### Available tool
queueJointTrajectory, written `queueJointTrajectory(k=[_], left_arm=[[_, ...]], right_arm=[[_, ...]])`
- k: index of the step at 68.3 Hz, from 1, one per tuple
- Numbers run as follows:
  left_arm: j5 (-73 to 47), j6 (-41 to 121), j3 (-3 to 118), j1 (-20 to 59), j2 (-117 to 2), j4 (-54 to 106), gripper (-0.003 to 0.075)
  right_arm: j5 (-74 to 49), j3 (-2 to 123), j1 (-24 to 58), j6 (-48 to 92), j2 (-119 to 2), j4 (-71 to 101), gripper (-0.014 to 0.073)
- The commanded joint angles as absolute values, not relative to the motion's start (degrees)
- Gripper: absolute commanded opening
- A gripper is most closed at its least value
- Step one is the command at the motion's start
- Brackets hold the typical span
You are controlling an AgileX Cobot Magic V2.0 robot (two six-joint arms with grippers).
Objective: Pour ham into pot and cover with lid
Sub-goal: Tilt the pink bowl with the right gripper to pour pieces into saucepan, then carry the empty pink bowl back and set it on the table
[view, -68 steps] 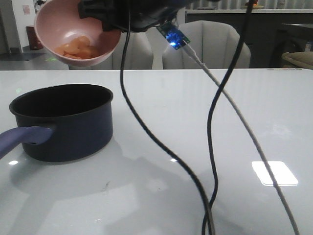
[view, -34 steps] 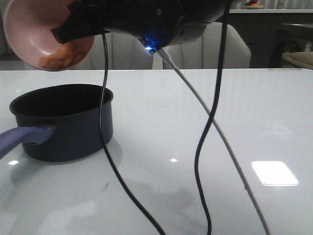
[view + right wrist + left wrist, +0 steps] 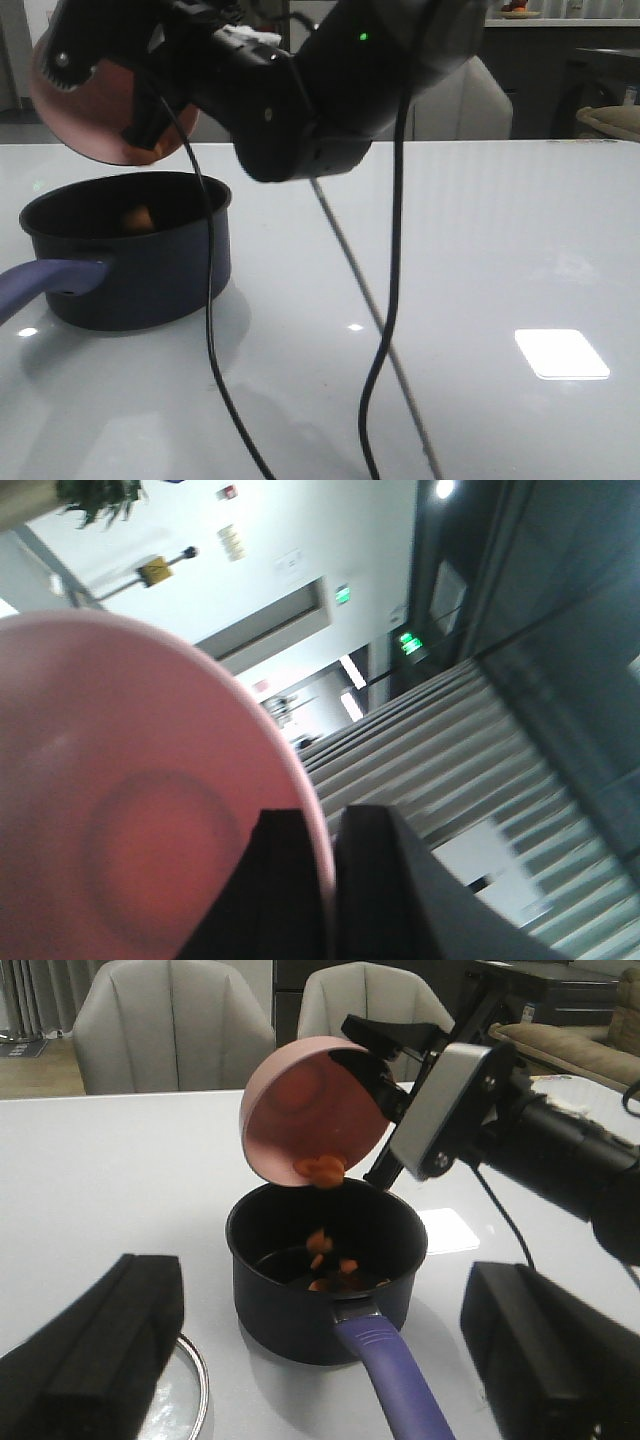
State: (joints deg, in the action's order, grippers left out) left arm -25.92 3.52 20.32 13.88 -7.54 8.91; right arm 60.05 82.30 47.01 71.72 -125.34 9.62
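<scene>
My right gripper (image 3: 328, 815) is shut on the rim of the salmon-pink bowl (image 3: 120, 830), one finger inside and one outside. It holds the bowl (image 3: 310, 1110) tipped steeply above the dark navy pot (image 3: 325, 1290). Orange-pink ham bits (image 3: 320, 1170) slide off the bowl's lip and drop, and some lie on the pot's bottom (image 3: 335, 1282). In the front view the bowl (image 3: 85, 120) hangs over the pot (image 3: 130, 265), with ham (image 3: 138, 220) showing inside. My left gripper (image 3: 325, 1280) is open and empty, near the pot's purplish handle (image 3: 395, 1380). The glass lid (image 3: 195, 1395) lies flat beside the pot, mostly hidden by a finger.
The white table (image 3: 500, 250) carries the pot at its left. The right arm (image 3: 330, 90) reaches across above it, and its black and grey cables (image 3: 390, 300) hang down to the table's middle. Grey chairs (image 3: 170, 1030) stand behind the far edge.
The right gripper has swung the bowl left over the pot and tipped it far over. The ham has left the bowl's bottom and is falling into the pot.
</scene>
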Motion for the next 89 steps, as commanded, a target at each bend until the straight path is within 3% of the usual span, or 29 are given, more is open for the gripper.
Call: queueJointTrajectory(k=[1,8,15,30,63,82,89], left_arm=[[-21.4,3.7,21.9,14.2,-8.1,9.5,0.0606],[-21.4,3.7,21.9,14.2,-8.1,9.5,0.0606],[-21.4,3.7,21.9,14.2,-8.1,9.5,0.0606],[-21.4,3.7,21.9,14.2,-8.1,9.5,0.0606],[-21.4,3.7,21.9,14.2,-8.1,9.5,0.0606],[-21.4,3.7,21.9,14.2,-8.1,9.5,0.0606],[-21.4,3.7,21.9,14.2,-8.1,9.5,0.0606]], right_arm=[[71.6,83.8,47.1,75.2,-123.1,9.6,0.0127],[72.1,83.8,47.2,71.1,-123.3,12.5,0.0127],[71.3,83.8,47.4,57.1,-122.0,18.1,0.0129],[50.8,83.8,47.2,34.2,-114.8,27.9,0.0129],[8.9,83.8,42.0,41.9,-100.8,42.8,0.0129],[-16.7,83.7,33.0,44.5,-95.9,37.1,0.0133],[-23.6,83.7,29.2,38.7,-94.5,28.7,0.0133]])
